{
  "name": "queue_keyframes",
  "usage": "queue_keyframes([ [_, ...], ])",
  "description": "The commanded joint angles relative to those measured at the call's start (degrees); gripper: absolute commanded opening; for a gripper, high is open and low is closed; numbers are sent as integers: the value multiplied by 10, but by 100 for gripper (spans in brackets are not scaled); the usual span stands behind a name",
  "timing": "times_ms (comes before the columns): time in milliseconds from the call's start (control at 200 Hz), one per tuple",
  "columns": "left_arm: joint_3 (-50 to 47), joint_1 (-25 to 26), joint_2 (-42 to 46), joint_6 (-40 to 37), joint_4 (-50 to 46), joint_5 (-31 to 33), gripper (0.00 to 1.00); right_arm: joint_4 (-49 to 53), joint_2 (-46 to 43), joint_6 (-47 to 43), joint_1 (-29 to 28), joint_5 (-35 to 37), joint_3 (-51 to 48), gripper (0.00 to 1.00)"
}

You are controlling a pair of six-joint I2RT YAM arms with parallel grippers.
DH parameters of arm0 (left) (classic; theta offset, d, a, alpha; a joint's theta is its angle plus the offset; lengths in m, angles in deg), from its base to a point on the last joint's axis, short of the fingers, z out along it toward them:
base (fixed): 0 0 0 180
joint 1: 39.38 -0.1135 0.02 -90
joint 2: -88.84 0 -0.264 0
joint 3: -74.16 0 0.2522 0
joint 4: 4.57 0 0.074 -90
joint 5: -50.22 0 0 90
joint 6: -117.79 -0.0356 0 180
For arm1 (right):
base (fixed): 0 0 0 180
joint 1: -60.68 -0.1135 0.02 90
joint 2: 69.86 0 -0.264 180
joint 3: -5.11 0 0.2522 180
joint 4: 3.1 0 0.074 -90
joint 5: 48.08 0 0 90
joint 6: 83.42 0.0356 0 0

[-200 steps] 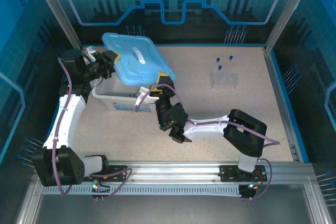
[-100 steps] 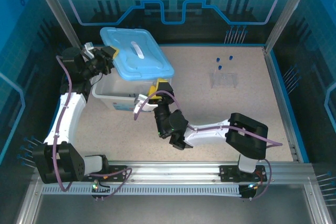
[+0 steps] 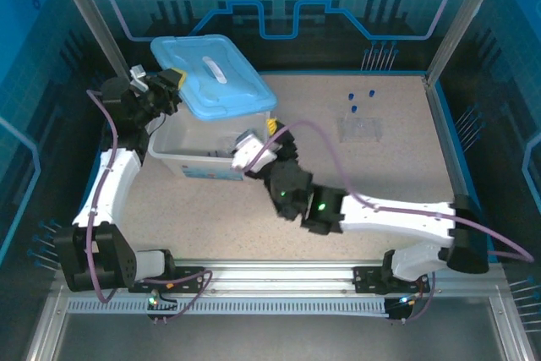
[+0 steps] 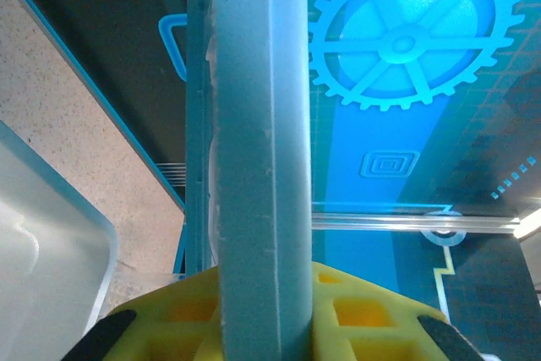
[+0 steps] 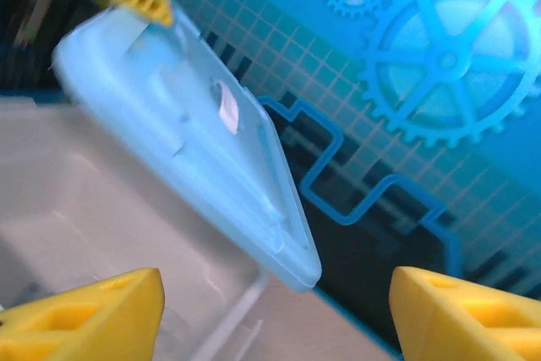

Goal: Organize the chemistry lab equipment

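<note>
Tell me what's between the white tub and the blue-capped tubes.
Top view: between tub and tubes, just bare tabletop; the right arm's purple cable arcs near the tub end.

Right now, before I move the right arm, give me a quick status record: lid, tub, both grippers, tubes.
lid: light blue, lifted and tilted over the tub's far-left side
tub: white, on the left of the table, near side uncovered
left gripper: shut on the lid's edge
right gripper: open, empty, at the tub's near-right corner, facing the lid
tubes: blue caps, far right of the table, apart from the tub
</note>
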Motion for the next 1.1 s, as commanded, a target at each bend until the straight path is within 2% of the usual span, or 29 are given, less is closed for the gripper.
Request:
queue_keyframes([
  [0, -15, -6, 6, 17, 72, 29, 0, 266, -41, 329, 54, -157, 29, 71],
  [70, -25, -6, 8, 19, 84, 37, 0, 276, -54, 424, 106, -260, 25, 71],
  [190, -38, -6, 14, 18, 101, 53, 0, 227, -57, 571, 190, -443, -8, 68],
  [285, -44, -6, 16, 17, 116, 63, 0, 162, -39, 662, 226, -541, -28, 66],
  [425, -50, -6, 17, 13, 129, 77, 0, 55, 0, 782, 253, -626, -45, 64],
  [651, -61, -5, 22, 1, 145, 100, 0, -150, 70, 969, 278, -671, -77, 64],
  [871, -64, -5, 25, -8, 140, 105, 0, -250, 155, 1090, 284, -676, -61, 64],
  [1091, -67, -4, 25, -13, 140, 107, 0, -333, 229, 1173, 281, -650, -30, 63],
])
